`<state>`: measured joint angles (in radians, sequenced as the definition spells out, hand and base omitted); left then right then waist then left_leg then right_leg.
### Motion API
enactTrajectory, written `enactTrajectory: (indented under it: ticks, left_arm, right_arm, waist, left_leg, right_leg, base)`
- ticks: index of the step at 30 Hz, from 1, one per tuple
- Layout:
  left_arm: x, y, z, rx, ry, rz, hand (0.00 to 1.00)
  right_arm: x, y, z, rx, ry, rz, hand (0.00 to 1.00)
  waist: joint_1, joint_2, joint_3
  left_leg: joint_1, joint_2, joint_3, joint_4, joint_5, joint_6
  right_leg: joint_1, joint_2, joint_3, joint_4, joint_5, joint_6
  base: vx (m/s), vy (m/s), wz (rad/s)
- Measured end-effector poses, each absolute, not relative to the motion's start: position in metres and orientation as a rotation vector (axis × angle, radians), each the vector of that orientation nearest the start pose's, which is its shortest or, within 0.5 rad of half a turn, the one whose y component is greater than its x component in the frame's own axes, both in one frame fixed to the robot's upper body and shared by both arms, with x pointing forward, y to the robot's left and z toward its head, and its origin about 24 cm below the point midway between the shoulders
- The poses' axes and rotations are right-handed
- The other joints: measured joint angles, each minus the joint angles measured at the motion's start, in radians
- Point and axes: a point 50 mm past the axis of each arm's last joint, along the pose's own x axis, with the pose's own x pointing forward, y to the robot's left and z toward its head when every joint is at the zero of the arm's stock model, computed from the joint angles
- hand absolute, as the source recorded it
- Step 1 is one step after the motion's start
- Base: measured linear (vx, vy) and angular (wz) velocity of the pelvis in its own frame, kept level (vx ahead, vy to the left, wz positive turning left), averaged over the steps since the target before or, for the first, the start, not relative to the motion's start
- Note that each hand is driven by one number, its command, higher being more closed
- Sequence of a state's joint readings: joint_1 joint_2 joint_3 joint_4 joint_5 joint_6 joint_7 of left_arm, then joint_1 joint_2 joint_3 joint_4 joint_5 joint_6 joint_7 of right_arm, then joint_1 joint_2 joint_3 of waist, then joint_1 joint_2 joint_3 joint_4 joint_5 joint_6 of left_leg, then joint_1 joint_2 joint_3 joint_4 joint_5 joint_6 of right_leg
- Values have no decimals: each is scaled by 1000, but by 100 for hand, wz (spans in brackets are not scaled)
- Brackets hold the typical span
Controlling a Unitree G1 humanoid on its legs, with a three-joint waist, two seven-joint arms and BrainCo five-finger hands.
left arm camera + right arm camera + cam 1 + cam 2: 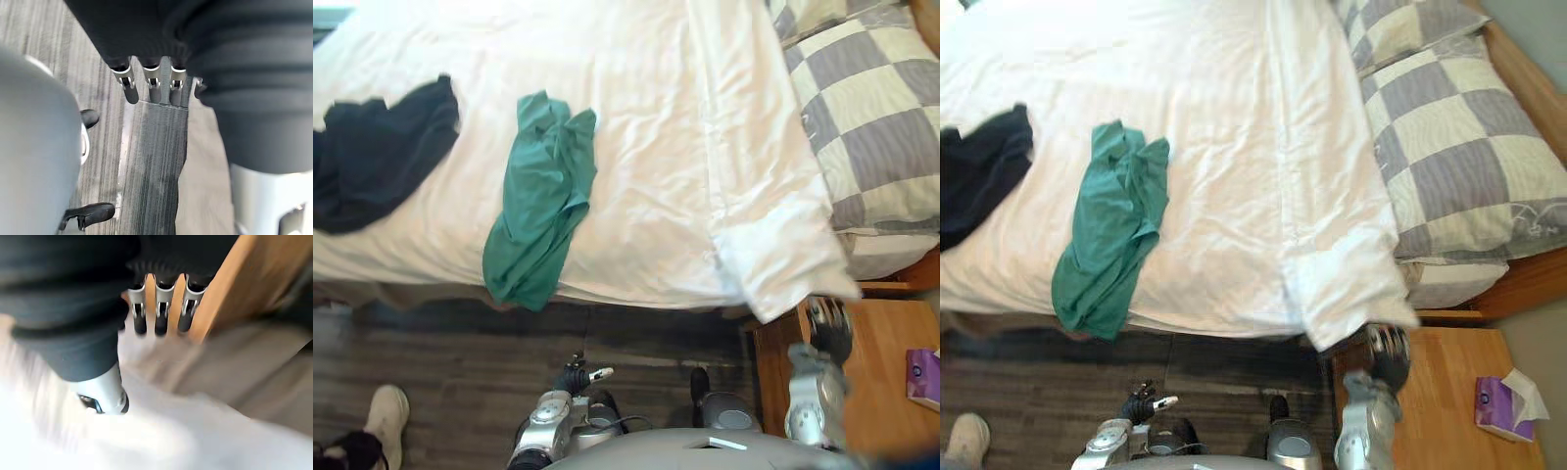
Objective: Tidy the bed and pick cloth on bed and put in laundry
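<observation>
Cloth for the laundry lies on the white duvet (pixel 656 127): a green cloth (pixel 540 201) at centre left, draped over the near edge, and a dark cloth (pixel 377 157) at upper left. The right hand (pixel 162 308), at lower right, has straight fingers and holds nothing. It sits just under the duvet's hanging corner (probably to straighten it). The left hand (pixel 154 82) hangs low at bottom centre, relaxed and empty. On the nightstand (pixel 1440 392), a purple tissue box (pixel 1496 403) has one tissue sticking out.
</observation>
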<state>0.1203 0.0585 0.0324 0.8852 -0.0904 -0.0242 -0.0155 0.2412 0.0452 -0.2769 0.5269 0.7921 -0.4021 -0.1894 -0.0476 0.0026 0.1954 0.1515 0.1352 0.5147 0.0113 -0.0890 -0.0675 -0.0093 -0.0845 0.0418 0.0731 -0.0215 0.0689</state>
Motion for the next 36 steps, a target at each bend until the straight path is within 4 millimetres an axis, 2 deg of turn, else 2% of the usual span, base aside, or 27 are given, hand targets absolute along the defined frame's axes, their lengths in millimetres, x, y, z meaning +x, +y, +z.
enactTrajectory:
  ticks: [2,5,6,7,9,12,13,15,18,19,20,22,23,24,26,27,29,30,32,34,36]
  left_arm:
    - [111,177,-150,-101,967,129,0]
    - [110,176,-151,-161,956,154,0]
    - [110,173,-151,-174,956,155,0]
    - [109,170,-151,-189,957,155,0]
    - [109,167,-151,-214,956,143,0]
    - [106,165,-153,-242,981,152,0]
    - [106,165,-153,-243,988,150,0]
    - [106,164,-153,-254,997,146,0]
    - [110,167,-152,-214,1013,125,0]
    - [110,169,-151,-202,1013,127,0]
    - [113,172,-150,-184,1004,134,0]
    - [118,176,-148,-154,993,133,0]
    - [125,180,-145,-140,975,131,0]
    - [128,182,-144,-132,969,131,0]
    - [137,188,-140,-108,945,133,0]
    - [140,189,-140,-104,940,132,0]
    - [149,191,-136,-92,912,125,0]
    - [152,191,-135,-91,901,123,0]
    - [165,186,-129,-103,855,110,0]
    - [172,182,-128,-113,835,105,0]
    - [193,174,-119,-151,772,100,0]
  right_arm:
    - [85,-234,-113,725,376,-1069,0]
    - [49,-240,-122,732,416,-1224,0]
    - [45,-242,-122,728,410,-1249,0]
    - [40,-247,-120,713,380,-1280,100]
    - [44,-252,-113,701,322,-1285,100]
    - [80,-264,-80,655,123,-1135,100]
    - [100,-266,-62,607,45,-1030,100]
    - [128,-264,-40,557,-33,-852,100]
    - [162,-253,-24,593,-90,-643,100]
    - [168,-251,-22,609,-98,-615,100]
    - [181,-247,-17,643,-120,-560,100]
    - [203,-245,-3,684,-172,-485,100]
    - [220,-247,11,701,-223,-440,100]
    - [228,-248,19,702,-246,-416,100]
    - [256,-252,50,706,-338,-339,100]
    - [263,-253,59,710,-362,-322,100]
    - [290,-252,100,736,-475,-261,100]
    - [295,-253,110,735,-498,-251,100]
    - [313,-255,150,741,-590,-196,100]
    - [319,-255,171,748,-640,-173,100]
    - [324,-251,198,763,-705,-138,100]
  waist:
    - [-9,6,-20]
    - [-20,6,-45]
    - [-18,5,-51]
    - [-18,6,-65]
    - [-17,4,-79]
    - [-16,-2,-83]
    - [-11,0,-90]
    - [-8,-8,-92]
    - [10,-12,-86]
    - [11,-9,-83]
    - [12,-23,-67]
    - [12,-20,-36]
    - [12,-21,2]
    - [11,-20,22]
    - [16,-12,96]
    - [19,-8,116]
    - [31,3,165]
    - [33,7,176]
    - [42,26,210]
    - [42,41,225]
    - [54,51,245]
  left_leg:
    - [28,3,37,-19,3,-6]
    - [67,6,69,-47,8,-15]
    - [74,6,76,-52,9,-16]
    - [82,6,85,-61,9,-18]
    - [85,6,90,-64,10,-18]
    - [97,5,92,-70,8,-22]
    - [97,4,90,-72,8,-23]
    - [92,2,79,-72,11,-21]
    - [79,1,57,-69,15,-20]
    - [71,0,51,-64,16,-20]
    - [59,-1,38,-55,17,-18]
    - [10,-5,15,-24,13,-12]
    - [-23,-10,-6,-1,11,-6]
    - [-42,-11,-14,10,10,-2]
    - [-93,-14,-37,47,7,12]
    - [-104,-14,-39,56,5,15]
    - [-178,-16,-50,92,2,24]
    - [-200,-18,-55,99,5,29]
    - [-272,-22,-67,106,19,44]
    - [-313,-22,-78,120,22,48]
    - [-416,-12,-89,169,22,50]
  right_leg:
    - [3,9,26,-1,-1,-1]
    - [19,20,39,-4,-3,-4]
    - [20,22,44,-4,-3,-5]
    - [21,25,52,-4,-3,-5]
    - [22,26,53,-4,-3,-5]
    - [32,25,52,-4,-3,-5]
    - [32,24,50,-3,-4,-5]
    - [32,21,41,-2,-4,-6]
    - [25,15,22,14,-18,1]
    - [17,12,16,21,-21,2]
    - [9,9,13,32,-24,0]
    - [-25,-3,7,47,-25,1]
    - [-46,-11,4,57,-23,3]
    - [-58,-14,1,60,-21,4]
    - [-92,-22,-6,67,-12,10]
    - [-95,-23,-6,67,-8,10]
    - [-156,-28,-5,66,11,11]
    - [-173,-29,-6,65,17,10]
    - [-232,-35,-15,65,33,6]
    - [-265,-39,-24,71,37,6]
    - [-362,-41,-29,117,36,5]
  base:
    - [-15,-11,-42]
    - [-13,-38,-26]
    - [-27,-39,-24]
    - [-23,-26,-19]
    - [-20,-25,-10]
    - [-8,-7,2]
    - [-15,-20,7]
    - [-12,-25,13]
    - [-8,-24,20]
    - [7,-27,27]
    - [-12,-17,25]
    - [-36,-7,28]
    - [-31,-2,27]
    - [-62,-15,33]
    - [-54,-15,24]
    - [-70,9,10]
    - [-95,12,9]
    - [-64,1,18]
    - [-64,0,21]
    - [-44,4,21]
    - [-42,0,22]
